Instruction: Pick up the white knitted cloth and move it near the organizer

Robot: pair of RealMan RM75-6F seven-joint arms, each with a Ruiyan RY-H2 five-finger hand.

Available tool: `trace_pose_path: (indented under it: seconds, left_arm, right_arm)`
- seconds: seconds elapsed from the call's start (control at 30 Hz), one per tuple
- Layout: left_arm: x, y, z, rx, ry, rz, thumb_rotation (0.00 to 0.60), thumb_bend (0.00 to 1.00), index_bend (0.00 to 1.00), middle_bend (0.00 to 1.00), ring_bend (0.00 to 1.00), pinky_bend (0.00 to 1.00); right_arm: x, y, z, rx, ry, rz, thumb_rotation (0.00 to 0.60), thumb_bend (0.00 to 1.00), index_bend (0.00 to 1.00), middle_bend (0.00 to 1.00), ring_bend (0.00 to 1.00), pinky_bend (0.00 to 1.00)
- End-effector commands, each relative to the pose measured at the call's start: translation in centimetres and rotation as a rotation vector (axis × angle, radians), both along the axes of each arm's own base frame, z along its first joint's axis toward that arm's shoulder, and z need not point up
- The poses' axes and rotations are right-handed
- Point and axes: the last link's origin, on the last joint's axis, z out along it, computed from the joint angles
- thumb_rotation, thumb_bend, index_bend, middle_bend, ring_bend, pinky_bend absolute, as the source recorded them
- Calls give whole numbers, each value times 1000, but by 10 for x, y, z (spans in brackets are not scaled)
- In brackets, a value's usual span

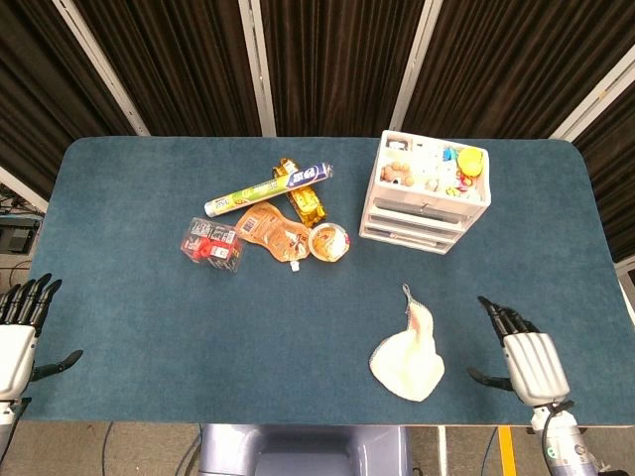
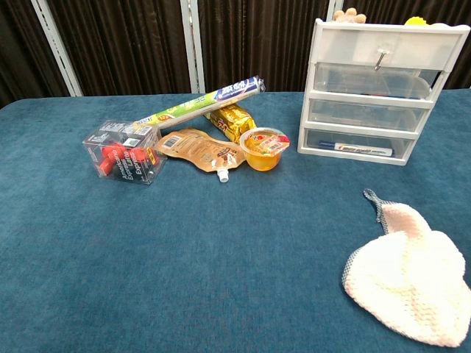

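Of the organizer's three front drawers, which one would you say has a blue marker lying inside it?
The bottom drawer of the organizer; a blue marker shows through its clear front.

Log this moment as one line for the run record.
stage: approach | white knitted cloth: flat on table, ungrasped | right hand: open, right of cloth | left hand: open, idle | organizer: beyond cloth

Toward the table's (image 1: 149,297) far edge lie a foil roll (image 1: 268,188), gold packet (image 1: 306,203), brown pouch (image 1: 273,231), jelly cup (image 1: 328,242) and clear box (image 1: 212,243), clustered together.
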Motion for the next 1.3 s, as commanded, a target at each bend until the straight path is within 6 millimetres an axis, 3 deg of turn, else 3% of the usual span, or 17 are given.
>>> trace_pose_path:
  seconds: [0.03, 0.27, 0.43, 0.63, 1.07, 1.3]
  left_arm:
    - [0, 0, 0, -1, -3, 2, 600, 0, 0, 0, 0, 0]
    - [0, 0, 0, -3, -8, 5, 600, 0, 0, 0, 0, 0]
    - [0, -1, 0, -7, -10, 6, 600, 0, 0, 0, 0, 0]
    - [0, -1, 1, -8, -12, 6, 600, 0, 0, 0, 0, 0]
    - [0, 0, 0, -13, -14, 15, 600, 0, 0, 0, 0, 0]
    - [0, 1, -1, -17, -18, 19, 600, 0, 0, 0, 0, 0]
  right_arm:
    - [14, -4, -12, 67, -4, -33, 600, 0, 127, 402, 459, 667]
    - [29, -9, -43, 168, 60, -67, 600, 0, 145, 374, 412, 663]
    - [35, -8, -66, 203, 120, -91, 600, 0, 145, 295, 291, 545]
    - [34, -9, -85, 215, 168, -124, 600, 0, 151, 266, 247, 495]
    - [37, -16, -119, 216, 172, -122, 600, 0, 254, 345, 306, 508]
    - [38, -20, -133, 194, 165, -73, 600, 100, 409, 488, 468, 653]
